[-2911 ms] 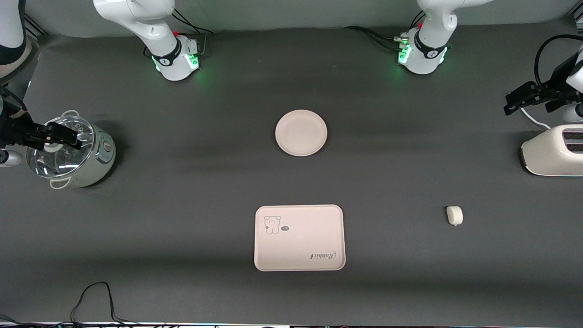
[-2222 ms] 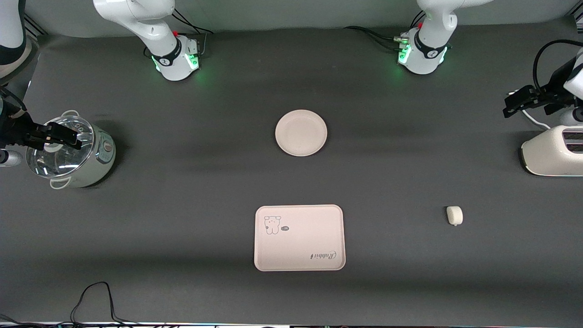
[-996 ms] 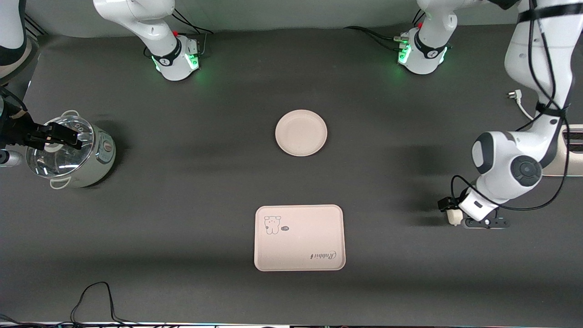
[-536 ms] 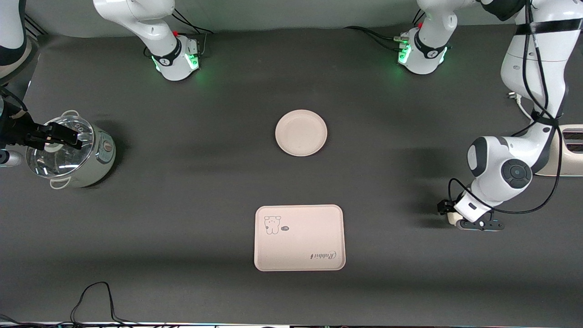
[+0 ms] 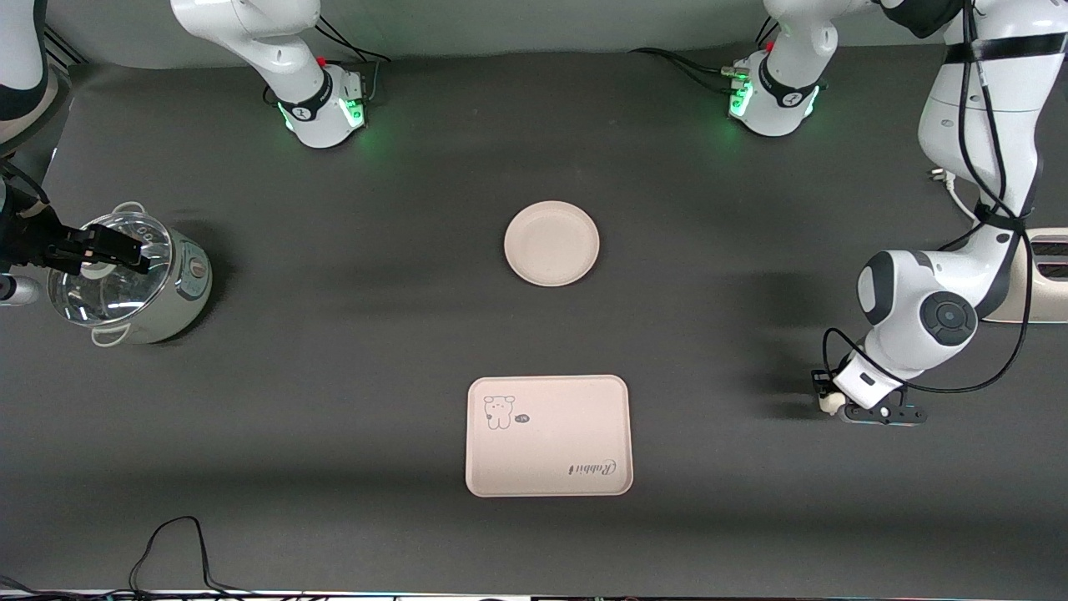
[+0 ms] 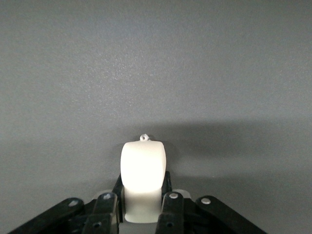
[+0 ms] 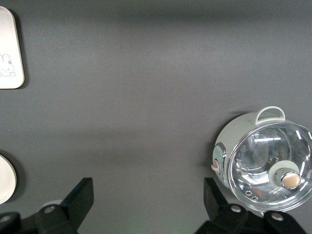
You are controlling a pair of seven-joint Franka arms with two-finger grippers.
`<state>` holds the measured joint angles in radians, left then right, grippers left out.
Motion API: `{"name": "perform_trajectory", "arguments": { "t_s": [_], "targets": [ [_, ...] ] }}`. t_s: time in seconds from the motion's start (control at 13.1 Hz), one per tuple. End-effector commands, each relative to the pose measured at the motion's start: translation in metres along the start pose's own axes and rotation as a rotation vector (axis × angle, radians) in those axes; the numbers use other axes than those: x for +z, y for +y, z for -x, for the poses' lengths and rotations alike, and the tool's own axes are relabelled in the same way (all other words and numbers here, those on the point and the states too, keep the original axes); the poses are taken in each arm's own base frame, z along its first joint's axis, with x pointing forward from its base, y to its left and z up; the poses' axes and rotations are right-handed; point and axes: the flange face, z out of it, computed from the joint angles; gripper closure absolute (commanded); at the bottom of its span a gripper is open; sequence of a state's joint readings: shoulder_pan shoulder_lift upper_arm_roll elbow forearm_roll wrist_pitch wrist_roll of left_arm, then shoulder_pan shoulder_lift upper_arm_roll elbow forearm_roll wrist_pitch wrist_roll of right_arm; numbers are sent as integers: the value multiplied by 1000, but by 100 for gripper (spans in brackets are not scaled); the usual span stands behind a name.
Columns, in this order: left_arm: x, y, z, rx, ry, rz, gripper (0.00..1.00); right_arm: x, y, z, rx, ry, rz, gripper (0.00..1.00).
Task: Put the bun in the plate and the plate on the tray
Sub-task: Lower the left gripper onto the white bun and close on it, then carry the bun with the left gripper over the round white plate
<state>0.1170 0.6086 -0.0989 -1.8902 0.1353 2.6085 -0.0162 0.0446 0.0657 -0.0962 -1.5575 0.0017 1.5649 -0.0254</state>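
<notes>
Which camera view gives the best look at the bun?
The left wrist view: the bun fills the middle, sitting between the left gripper's fingers. The front view shows only a small white bit under that gripper, and the right wrist view shows no bun.

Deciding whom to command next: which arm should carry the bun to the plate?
Left. The left gripper is already shut on the bun, down at the table. The right gripper waits open over the cooker, away from the plate.
</notes>
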Motion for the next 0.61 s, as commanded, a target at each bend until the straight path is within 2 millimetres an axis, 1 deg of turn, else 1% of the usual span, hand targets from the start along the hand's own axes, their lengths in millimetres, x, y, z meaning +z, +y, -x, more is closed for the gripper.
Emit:
{"name": "perform_trajectory", "arguments": {
  "t_s": [0.0,0.08,0.15,0.23,0.38,0.54],
  "targets": [
    [-33,-1,-7,-9,-1,-10,69,-5,0,3,-2,0,5,0],
    [-55,3,-8,-31,-20,-11,68,-4,0,3,-2,-2,5,0],
    [-84,7,-9,-64,-32,-19,68,-4,0,3,-2,-2,5,0],
    [-115,22,-8,-81,-56,-20,66,-4,0,3,-2,-2,5,0],
    [-178,45,1,-118,-125,-18,66,-4,0,3,-2,-2,5,0],
    [-246,83,15,-159,-183,33,65,-4,0,3,-2,-2,5,0]
  ]
}}
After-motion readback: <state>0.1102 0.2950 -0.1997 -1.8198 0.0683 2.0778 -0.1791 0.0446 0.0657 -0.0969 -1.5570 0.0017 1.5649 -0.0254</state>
